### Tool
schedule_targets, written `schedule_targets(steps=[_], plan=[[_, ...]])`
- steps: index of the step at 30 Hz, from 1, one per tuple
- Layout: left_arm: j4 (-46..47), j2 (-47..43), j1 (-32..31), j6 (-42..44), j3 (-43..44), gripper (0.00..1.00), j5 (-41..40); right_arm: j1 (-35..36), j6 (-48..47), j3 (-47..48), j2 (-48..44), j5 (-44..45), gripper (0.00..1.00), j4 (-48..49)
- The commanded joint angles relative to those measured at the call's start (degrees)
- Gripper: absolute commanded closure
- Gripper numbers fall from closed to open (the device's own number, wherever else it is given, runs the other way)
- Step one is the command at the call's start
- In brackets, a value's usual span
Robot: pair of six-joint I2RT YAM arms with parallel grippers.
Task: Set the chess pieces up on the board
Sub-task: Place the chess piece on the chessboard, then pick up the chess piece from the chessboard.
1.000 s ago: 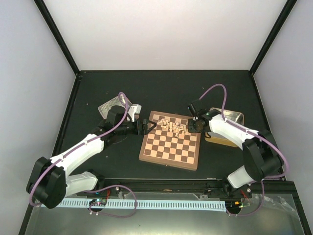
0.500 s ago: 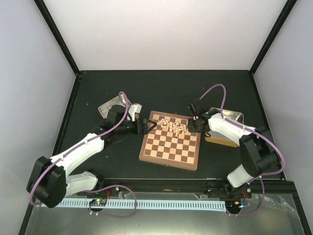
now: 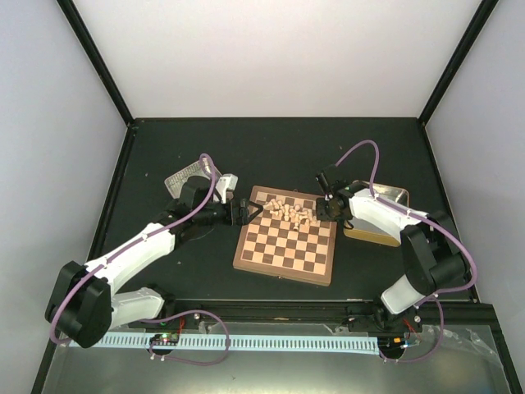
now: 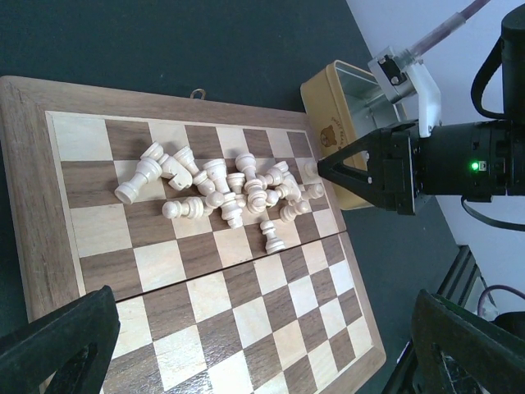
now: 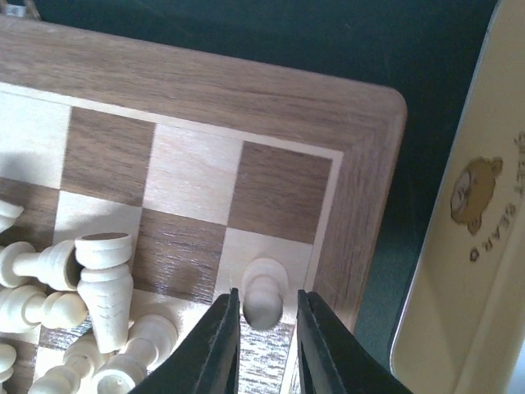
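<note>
Wood fills my right wrist view, but only one corner of the board (image 5: 361, 139). The heap is cut off at the left edge there, and the tin (image 5: 467, 213) shows as a yellow strip. From the top camera the chess pieces (image 3: 287, 212) are too small to tell apart. The right gripper (image 3: 322, 212) hides the pawn below it. The left wrist view cuts off part of the board, and my left gripper (image 4: 262, 345) shows only as two dark blurred fingers (image 4: 61, 341) in the bottom corners, spread wide with nothing between them.

The board lies mid-table (brown rim, tan and dark squares) between the two grippers. Nearly all the pieces are pale cream and lie toppled in a loose heap on its far half. One pawn (image 5: 263, 294) stands upright apart from them. It is on the pale square next to the dark corner square, against the right rim near the far right corner. The right gripper straddles it, jaws parted narrowly with a sliver of gap on each side. I cannot tell whether either pad touches it.

Compared with a second ago, the right arm's elbow has drawn in a little. The left arm and the heap are unchanged.
</note>
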Motion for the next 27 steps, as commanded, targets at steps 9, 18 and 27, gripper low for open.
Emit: schedule_targets(steps=[9,18,27], plan=[[0.0,0.0,-0.3,0.3,2.4,0.01,-1.2,-0.2,0.6,6.0,-5.4,0.9,0.56,-6.1],[0.3,-0.3,-0.3,-0.7,2.2,0.01,-2.5,3.0,-1.1,5.8,-3.7,-3.1,0.55,-5.0],[0.5,0.8,-0.2,-1.0,2.2,0.01,-2.4,4.1,-2.0,4.3,-0.4,-5.4,0.65,-4.5]])
